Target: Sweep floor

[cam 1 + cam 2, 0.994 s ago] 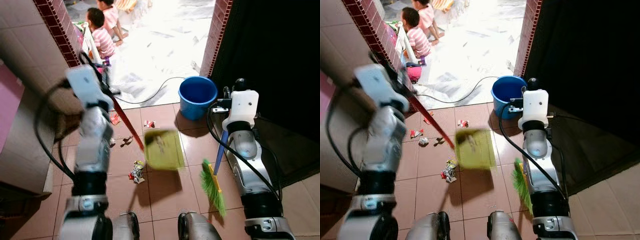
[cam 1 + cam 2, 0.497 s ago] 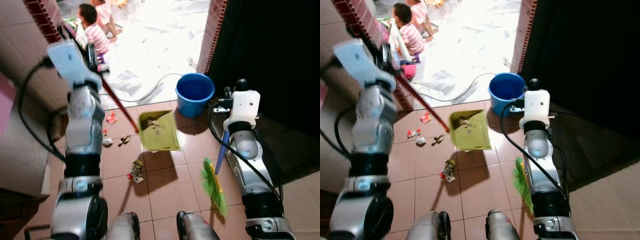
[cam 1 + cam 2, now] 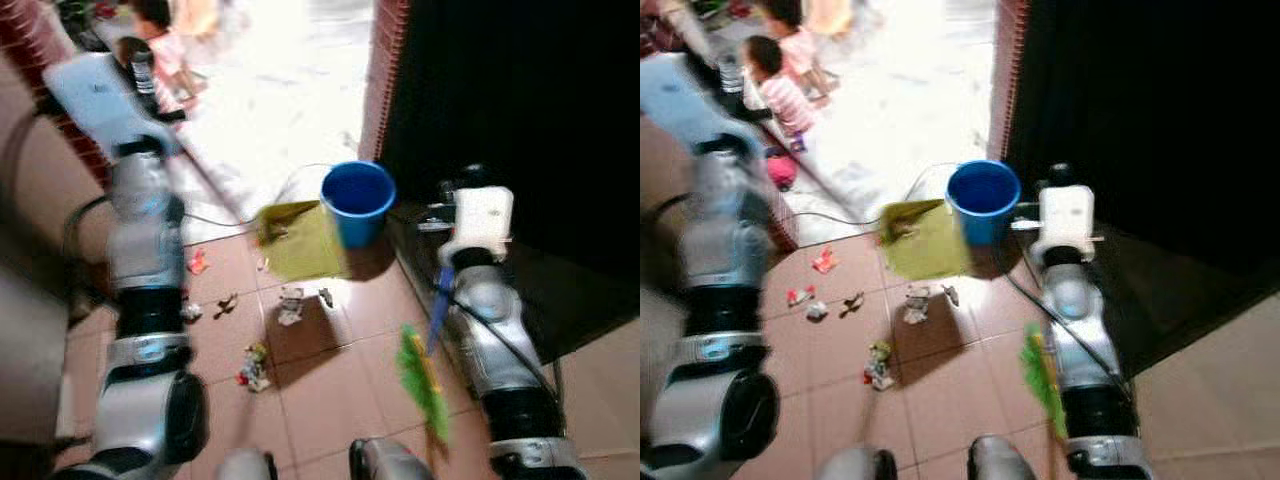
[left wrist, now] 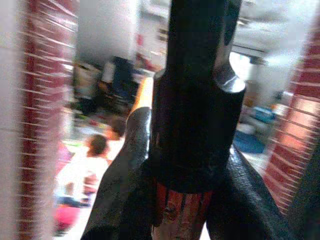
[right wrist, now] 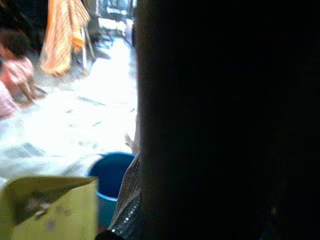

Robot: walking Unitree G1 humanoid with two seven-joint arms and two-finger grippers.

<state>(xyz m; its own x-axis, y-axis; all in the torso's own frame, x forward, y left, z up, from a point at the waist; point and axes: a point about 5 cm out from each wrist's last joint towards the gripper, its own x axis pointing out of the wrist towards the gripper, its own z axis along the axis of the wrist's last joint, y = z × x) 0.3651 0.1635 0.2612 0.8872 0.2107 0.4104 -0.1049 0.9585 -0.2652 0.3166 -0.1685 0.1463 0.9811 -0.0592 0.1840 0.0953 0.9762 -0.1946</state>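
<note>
The left gripper (image 4: 185,200) was closed around the dustpan handle (image 4: 182,210), its black fingers (image 4: 120,185) pressed against the red shaft; the arm was raised high on the robot's left, and the handle ran down and to the right from it to the one yellow-green dustpan (image 3: 300,240), which hung tilted in the air just beside the one blue bucket (image 3: 357,195), its lip nearest the bucket's left rim. The bucket stood on the tile floor (image 3: 330,380) forward and to the right of the pan, so the pan's long axis pointed roughly at it; the right arm was the nearer. The right gripper (image 3: 447,275) was at the blue shaft of the one green broom (image 3: 420,375); the blur did not allow judging whether it was clamped; the bristles hung low at the robot's right. Roughly six scraps of litter (image 3: 252,365) lay on the tiles below and left of the pan, though the count is uncertain. Two children (image 3: 775,95) sat beyond the doorway.
</note>
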